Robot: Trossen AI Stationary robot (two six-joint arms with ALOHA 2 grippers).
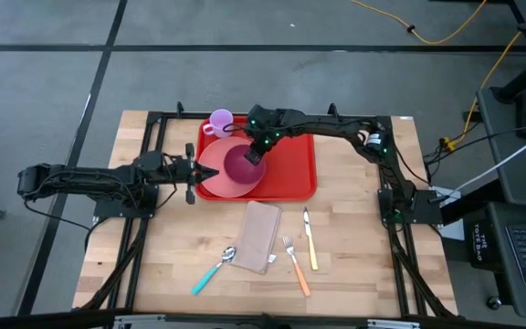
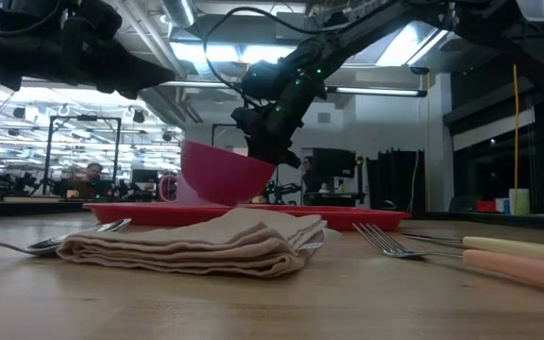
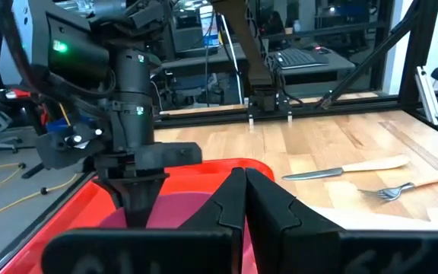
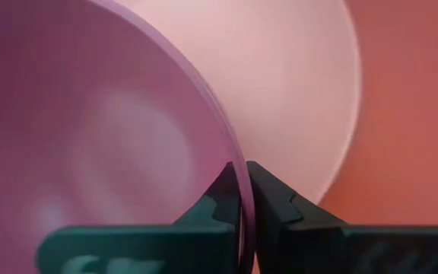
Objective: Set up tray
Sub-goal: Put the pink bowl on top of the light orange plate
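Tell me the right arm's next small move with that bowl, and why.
Probably lower the bowl a little further onto the pink plate, then open. The right tool pinches the bowl's rim, and in the low view the bowl hangs tilted just above the red tray, so it seems not yet settled. The left tool waits shut at the plate's edge.

The wooden table (image 1: 354,265) bears the tray (image 1: 295,174), napkin (image 1: 258,236), spoon (image 1: 214,270), fork (image 1: 295,265), knife (image 1: 310,238), apparently a cup (image 1: 221,122).

Our two dark arms

We see the left arm (image 1: 89,178) black and jointed; the right arm (image 1: 336,128) shows green lights.
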